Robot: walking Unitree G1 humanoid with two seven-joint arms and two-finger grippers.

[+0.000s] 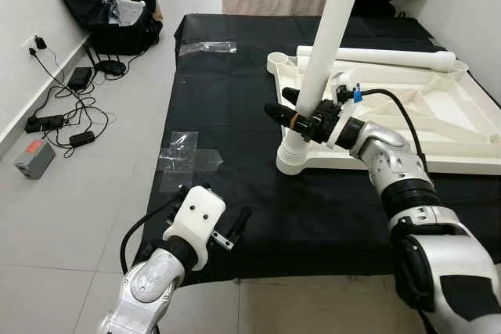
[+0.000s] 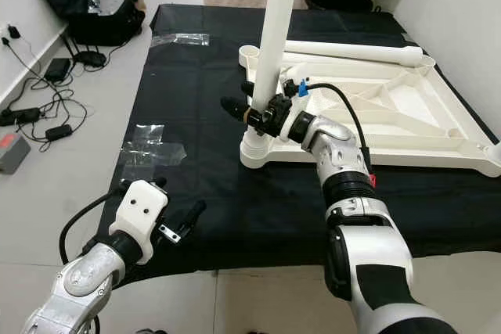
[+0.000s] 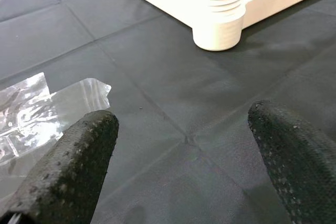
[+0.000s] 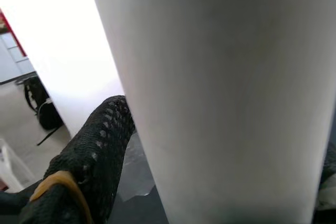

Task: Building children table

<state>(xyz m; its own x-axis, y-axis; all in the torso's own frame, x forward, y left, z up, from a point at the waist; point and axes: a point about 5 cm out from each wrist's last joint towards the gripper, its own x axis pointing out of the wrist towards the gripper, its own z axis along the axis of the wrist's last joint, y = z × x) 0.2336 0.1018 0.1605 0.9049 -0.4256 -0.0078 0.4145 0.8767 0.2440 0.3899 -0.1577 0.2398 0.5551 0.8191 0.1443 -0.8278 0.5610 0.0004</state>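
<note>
The white plastic table top [image 1: 438, 127] lies inverted on the black cloth-covered table [image 1: 227, 193], corner sockets facing up. The right gripper [image 1: 301, 115] is clamped around the long white tubular leg [image 1: 333, 33], low on the shaft – a position that likely gives control while the leg seats in the near corner socket [image 1: 291, 160]. The leg stands near-upright, tilted slightly toward 1 o'clock. A second white leg [image 1: 376, 56] lies across the top at 12 o'clock, unfitted. The left gripper [image 1: 231, 232] hovers over the cloth at 7 o'clock – fingers spread, holding nothing – beside crumpled clear plastic wrap [image 1: 184, 154].
</note>
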